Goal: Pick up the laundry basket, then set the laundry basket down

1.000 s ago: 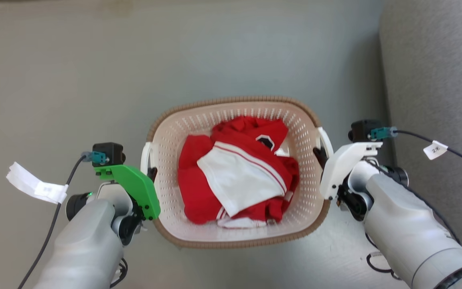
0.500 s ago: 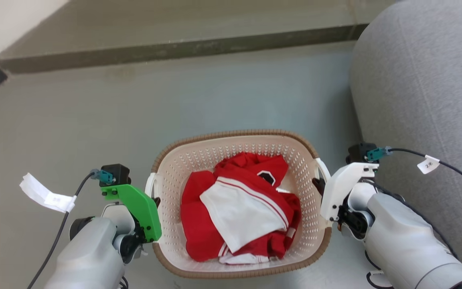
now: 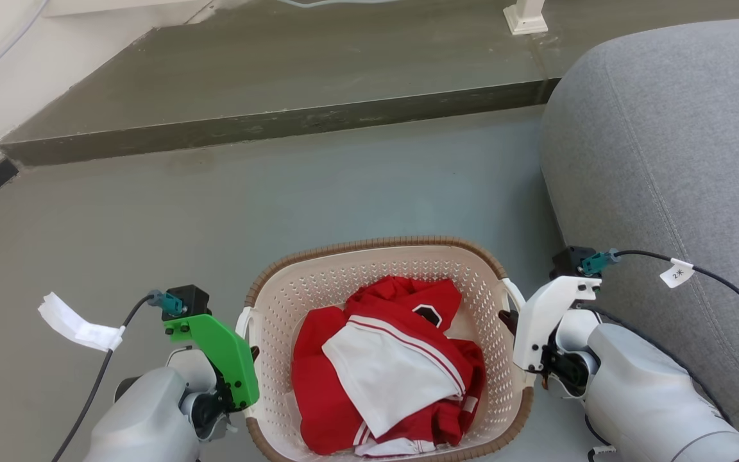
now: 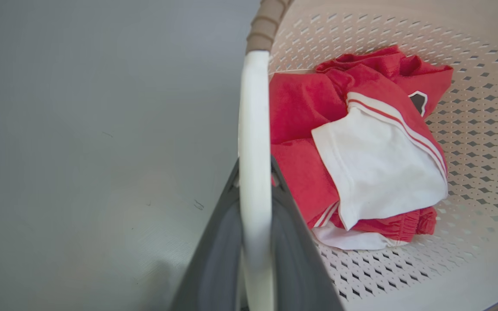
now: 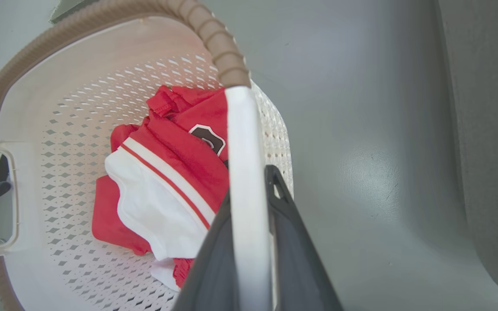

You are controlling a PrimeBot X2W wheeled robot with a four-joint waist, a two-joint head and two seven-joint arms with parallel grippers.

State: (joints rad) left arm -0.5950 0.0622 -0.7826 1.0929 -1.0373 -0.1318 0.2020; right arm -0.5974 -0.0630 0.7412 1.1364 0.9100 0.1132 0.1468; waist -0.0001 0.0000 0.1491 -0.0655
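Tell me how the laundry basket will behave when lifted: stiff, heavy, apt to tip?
Probably stiff: the laundry basket is moulded plastic. Likely light: only a few clothes inside. Unlikely to tip: the left gripper and right gripper clamp opposite handles.

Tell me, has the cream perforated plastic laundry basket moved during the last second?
Cannot tell. The head camera itself shifted; the laundry basket sits lower in the picture, and the grey fabric sofa beside it shifted too.

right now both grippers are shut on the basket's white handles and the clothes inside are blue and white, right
Not blue: the clothes in the laundry basket are red and white, as the head view shows. The left gripper and right gripper are indeed shut on its white handles.
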